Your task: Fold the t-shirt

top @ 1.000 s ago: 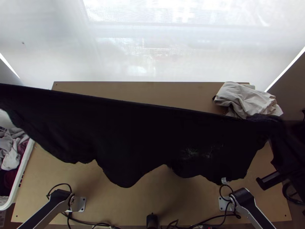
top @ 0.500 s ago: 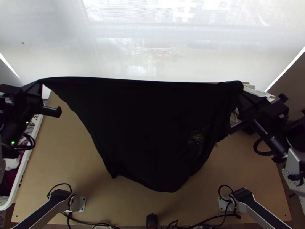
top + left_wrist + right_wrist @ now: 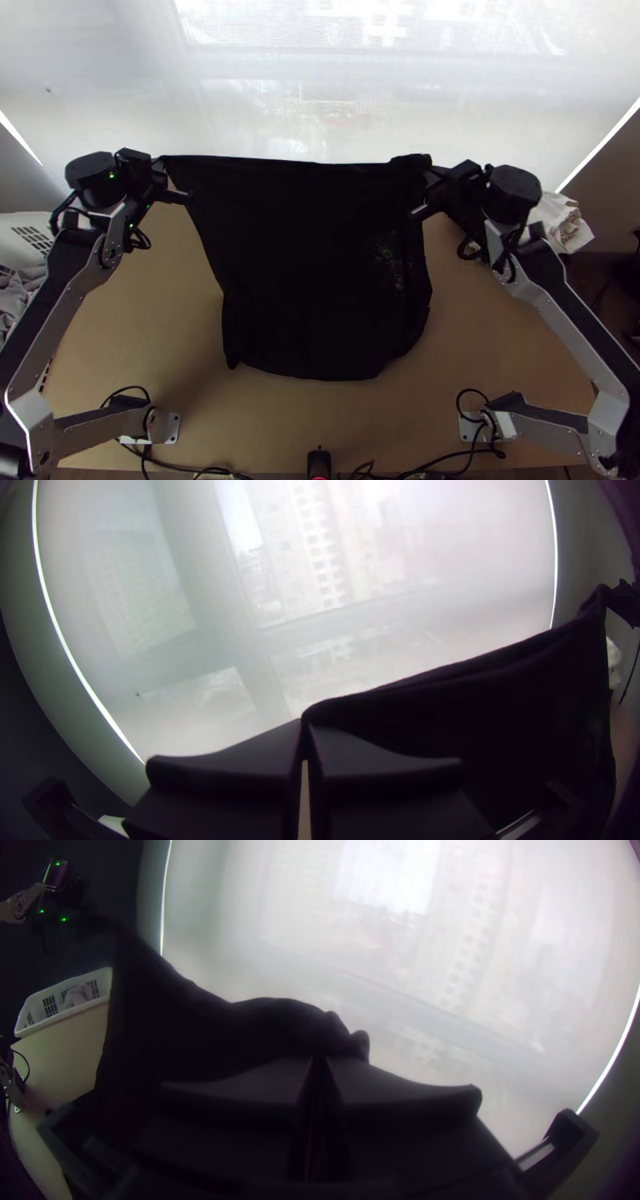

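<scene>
"Hanging over the table (image 3: pixel 144 320), that's the black t-shirt (image 3: pixel 312 264) I see. Held at both top ends?"

"Yes. I've one end pinched in my left gripper (image 3: pixel 164 159), the other bunched in my right gripper (image 3: pixel 430 171), the top edge stretched between."

"Is its bottom touching wood?"

"I can't tell. Pale cloth (image 3: pixel 562 220) lies beyond the right gripper; a white basket (image 3: pixel 24 232) stands at the table's left."
</scene>
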`<state>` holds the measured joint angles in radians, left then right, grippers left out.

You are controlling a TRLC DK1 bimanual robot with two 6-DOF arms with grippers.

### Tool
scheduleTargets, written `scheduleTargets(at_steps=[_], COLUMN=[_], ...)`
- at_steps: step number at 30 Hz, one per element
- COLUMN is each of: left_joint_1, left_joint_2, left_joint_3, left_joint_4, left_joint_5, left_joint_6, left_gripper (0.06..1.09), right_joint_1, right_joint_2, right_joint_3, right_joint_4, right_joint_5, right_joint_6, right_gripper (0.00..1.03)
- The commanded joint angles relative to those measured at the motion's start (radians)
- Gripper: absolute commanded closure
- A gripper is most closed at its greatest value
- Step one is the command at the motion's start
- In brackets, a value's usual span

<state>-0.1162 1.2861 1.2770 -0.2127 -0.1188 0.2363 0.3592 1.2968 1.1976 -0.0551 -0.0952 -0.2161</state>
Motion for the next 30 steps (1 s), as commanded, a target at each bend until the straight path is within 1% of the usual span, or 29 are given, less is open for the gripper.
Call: scheduleTargets(at_steps=[1, 4, 12, 21, 28, 29, 30], left_joint_1=[0.046, 0.069, 0.067, 0.035, 0.035, 0.036, 0.039], left_joint_2=[0.277, 0.395, 0.659, 0.868, 0.966, 0.973, 0.98], left_joint_3=[0.05, 0.137, 0.305, 0.421, 0.459, 0.461, 0.464], left_joint_4=[0.193, 0.22, 0.276, 0.302, 0.303, 0.303, 0.302], left_joint_5=[0.01, 0.01, -0.002, -0.033, -0.048, -0.048, -0.05], left_joint_6=[0.012, 0.012, 0.009, 0.005, 0.011, 0.011, 0.011], left_gripper=[1.05, 1.05, 1.05, 1.05, 1.05, 1.05, 1.05], right_joint_1=[-0.003, -0.003, -0.006, -0.006, -0.005, -0.005, -0.005], right_joint_2=[0.277, 0.4, 0.647, 0.796, 0.881, 0.891, 0.898], right_joint_3=[0.06, 0.122, 0.277, 0.347, 0.385, 0.388, 0.392], right_joint_4=[0.141, 0.17, 0.172, 0.172, 0.173, 0.172, 0.172], right_joint_5=[0.023, 0.041, 0.066, 0.109, 0.127, 0.127, 0.127], right_joint_6=[0.007, 0.007, 0.006, 0.007, 0.0, -0.002, -0.002], right_gripper=[1.0, 1.0, 1.0, 1.0, 1.0, 0.93, 0.8])
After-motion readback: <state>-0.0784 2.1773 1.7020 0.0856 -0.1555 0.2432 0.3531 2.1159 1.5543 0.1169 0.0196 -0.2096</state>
